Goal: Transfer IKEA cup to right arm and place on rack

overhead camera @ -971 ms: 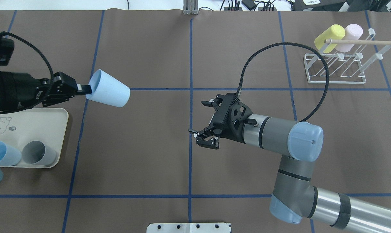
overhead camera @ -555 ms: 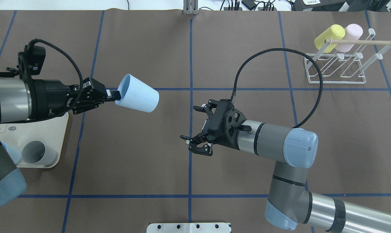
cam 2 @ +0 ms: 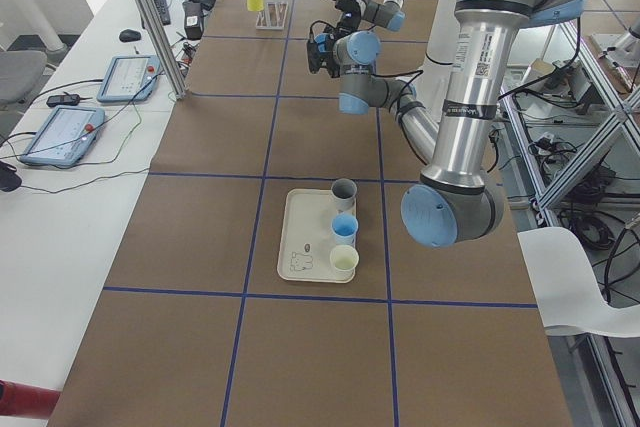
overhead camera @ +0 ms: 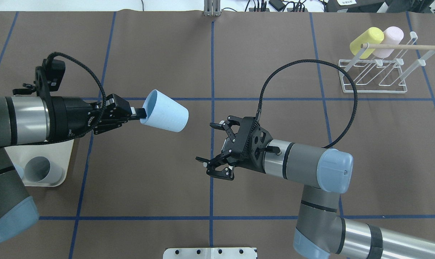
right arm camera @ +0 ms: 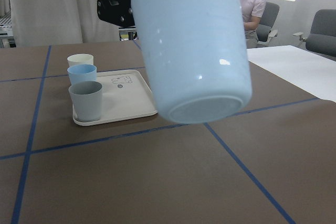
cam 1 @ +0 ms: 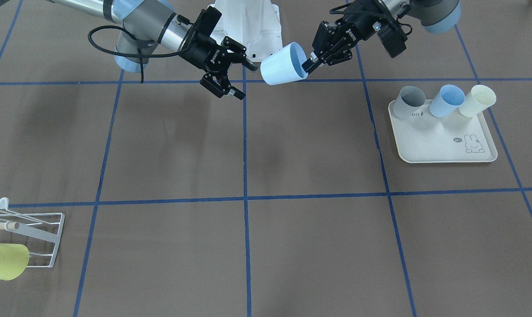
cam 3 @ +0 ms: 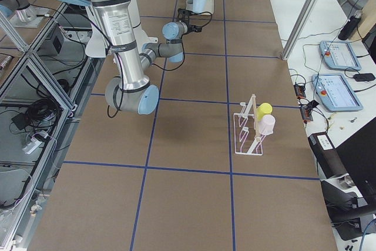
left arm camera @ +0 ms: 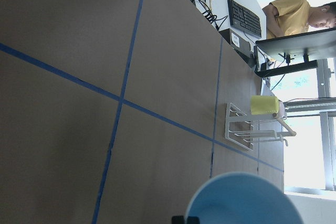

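Note:
The light blue IKEA cup (overhead camera: 165, 116) hangs on its side over the table's middle-left, base pointing at the right arm. My left gripper (overhead camera: 140, 113) is shut on its rim, one finger inside the mouth. In the front-facing view the cup (cam 1: 283, 64) sits between the left gripper (cam 1: 310, 64) and the right gripper (cam 1: 247, 81). My right gripper (overhead camera: 205, 142) stands open a short gap from the cup's base, apart from it. The cup fills the upper middle of the right wrist view. The white wire rack (overhead camera: 374, 92) stands at the far right.
A yellow cup (overhead camera: 366, 41) and a pink cup (overhead camera: 392, 39) hang on the rack. The cream tray (cam 1: 442, 141) holds a grey cup (cam 1: 411, 101), a blue cup (cam 1: 446, 100) and a cream cup (cam 1: 479, 100). People sit beyond the table ends.
My left arm has carried the cup rightward toward the table's middle. The right gripper has shifted a little left and toward the robot, and is still open.

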